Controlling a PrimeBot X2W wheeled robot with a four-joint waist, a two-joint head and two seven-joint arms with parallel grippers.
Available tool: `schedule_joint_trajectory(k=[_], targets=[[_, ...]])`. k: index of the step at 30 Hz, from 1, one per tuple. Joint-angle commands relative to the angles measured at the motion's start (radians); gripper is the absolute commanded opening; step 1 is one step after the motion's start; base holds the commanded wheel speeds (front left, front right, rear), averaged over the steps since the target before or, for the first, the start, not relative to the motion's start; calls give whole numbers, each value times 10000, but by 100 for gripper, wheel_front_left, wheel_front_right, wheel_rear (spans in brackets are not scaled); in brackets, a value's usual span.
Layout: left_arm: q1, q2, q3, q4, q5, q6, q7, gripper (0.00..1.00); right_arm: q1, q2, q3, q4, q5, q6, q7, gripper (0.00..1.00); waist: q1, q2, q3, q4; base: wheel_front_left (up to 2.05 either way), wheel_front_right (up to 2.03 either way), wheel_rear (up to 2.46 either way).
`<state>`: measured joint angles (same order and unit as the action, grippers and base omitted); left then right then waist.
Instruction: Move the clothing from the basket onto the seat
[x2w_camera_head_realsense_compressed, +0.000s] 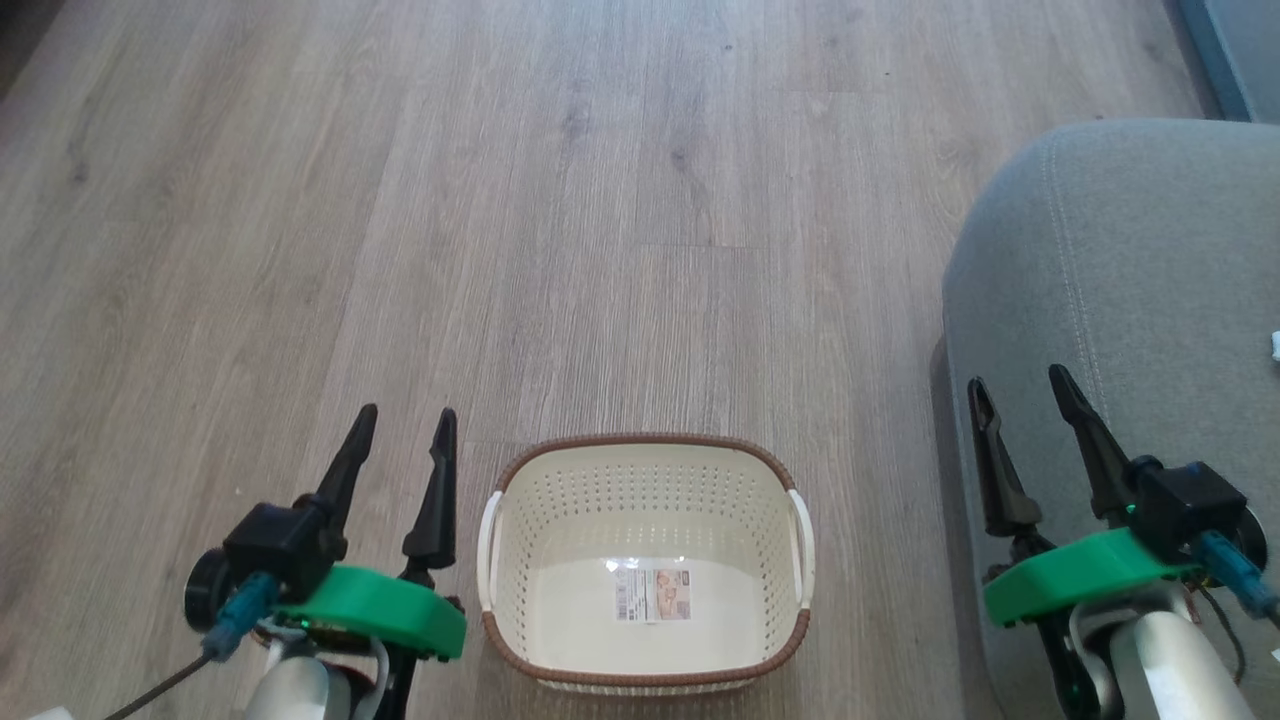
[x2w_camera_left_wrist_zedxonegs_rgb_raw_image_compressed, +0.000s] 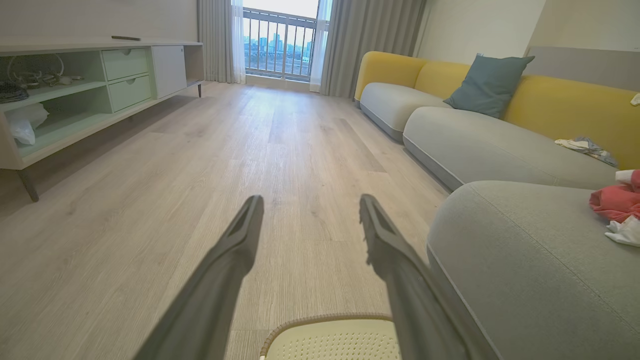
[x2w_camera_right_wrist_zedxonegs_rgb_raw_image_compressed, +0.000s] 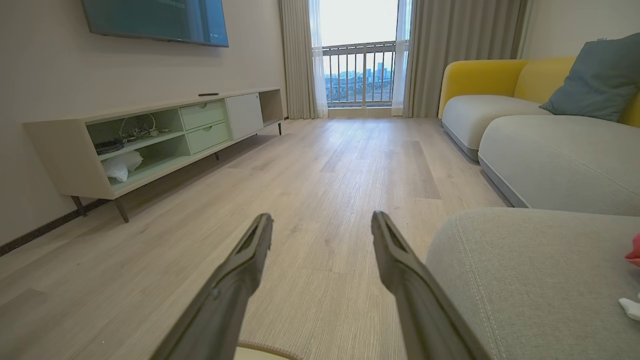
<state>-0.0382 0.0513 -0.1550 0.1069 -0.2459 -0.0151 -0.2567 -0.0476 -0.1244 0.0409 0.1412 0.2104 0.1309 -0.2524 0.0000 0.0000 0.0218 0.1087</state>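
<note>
Two end effectors wide open, holding nothing: left end effector (x2w_camera_head_realsense_compressed: 408, 412) beside basket (x2w_camera_head_realsense_compressed: 650, 442), right end effector (x2w_camera_head_realsense_compressed: 1018, 380) at seat (x2w_camera_head_realsense_compressed: 1130, 260) edge. Basket empty, clothing (x2w_camera_left_wrist_zedxonegs_rgb_raw_image_compressed: 612, 201) on seat, right. Likely done; park arms clear.

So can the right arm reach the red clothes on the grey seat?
Probably yes. The right tool hangs open and empty at the edge of the seat, and bare cushion is all that lies between it and the red clothes.

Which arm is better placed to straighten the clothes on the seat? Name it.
Probably right. The right fingers hang open over the edge of the seat, nearest the clothes; the left fingers are on the far side of the empty basket.
</note>
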Motion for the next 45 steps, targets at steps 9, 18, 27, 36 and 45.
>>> schedule_joint_trajectory(k=[9, 18, 27, 36, 45], targets=[[-184, -10, 405, -277, -258, -141, -51, 100, -185, -46, 202, -223, -60, -2, -93, 100, 0, 0, -89, -95, 0, 0, 0], [114, 2, -55, 496, -486, -172, 15, 0, 70, 12, 42, 481, 18, 0, 19, 0, 0, 0, -55, -120, 0, 0, 0], [216, 28, 43, 742, -1224, -221, 182, 0, 147, 41, -13, 713, 786, 0, 213, 0, 0, 0, -61, -175, 0, 0, 0], [140, 61, 196, 811, -2210, -293, 414, 0, 88, 77, -109, 741, 1810, 0, 459, 0, 0, 0, -71, -244, 0, 0, 0], [67, 88, 356, 869, -3186, -365, 648, 0, 32, 118, -209, 765, 2825, 0, 707, 0, 0, 0, -81, -313, 0, 0, 0]])
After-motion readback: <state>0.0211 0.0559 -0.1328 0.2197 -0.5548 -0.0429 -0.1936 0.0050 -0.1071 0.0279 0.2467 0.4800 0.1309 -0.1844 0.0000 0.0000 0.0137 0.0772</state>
